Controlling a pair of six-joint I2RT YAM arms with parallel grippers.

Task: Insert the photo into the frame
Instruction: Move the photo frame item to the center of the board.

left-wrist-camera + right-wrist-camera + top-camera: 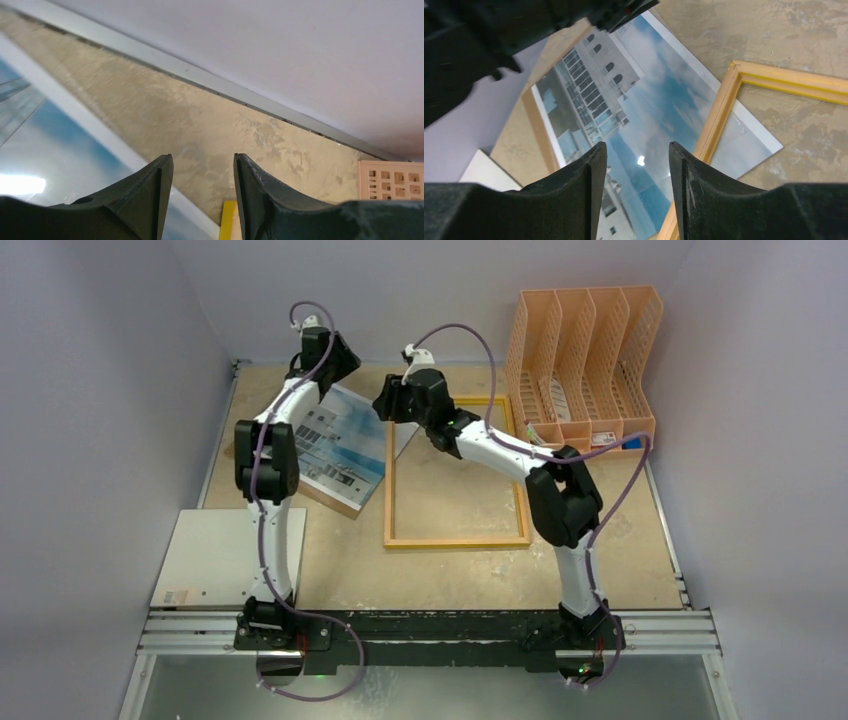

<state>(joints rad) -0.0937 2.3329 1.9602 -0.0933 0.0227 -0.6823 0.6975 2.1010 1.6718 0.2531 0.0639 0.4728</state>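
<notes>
My left hand (202, 200) and right hand (636, 200) hover spread, empty, over the glossy paper photo (345, 440) of a white building, left of the yellow-edged rectangular frame (455, 541), one corner under its rail. Risk: lifting could snag there, dragging the frame.

We see the photo (350, 445) lying left of the frame (455, 541), one corner under its left rail, with the file rack (580, 350) behind on the right.

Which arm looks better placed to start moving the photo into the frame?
Left, probably: the left gripper, open, sits at the photo's far edge; the right gripper hovers over its flat face.
</notes>
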